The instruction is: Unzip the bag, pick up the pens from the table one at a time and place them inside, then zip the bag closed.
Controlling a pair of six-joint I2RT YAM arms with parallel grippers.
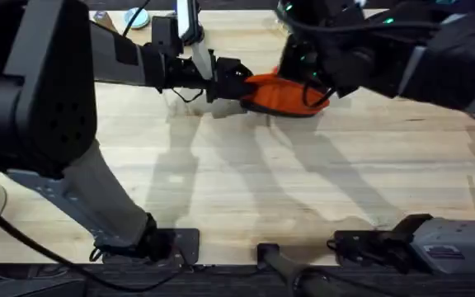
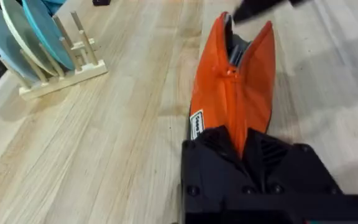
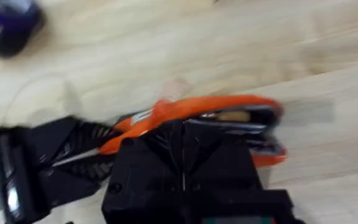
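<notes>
The left gripper held the orange bag at the table's twelve o'clock.

The left gripper was clamped on the bag's nine o'clock end, the zipper there closed. The right gripper was moving above the three o'clock end, where the mouth gaped. A plate rack stood nearby.

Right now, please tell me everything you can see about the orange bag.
The bag is an oblong orange fabric pouch with a top zipper and a small white label at one end. It is held above the table, at its far middle. The zipper is closed along the near part and gapes open at the far end. The left pincer is shut on its near end; the right pincer is at the open end, its grip unclear.
</notes>
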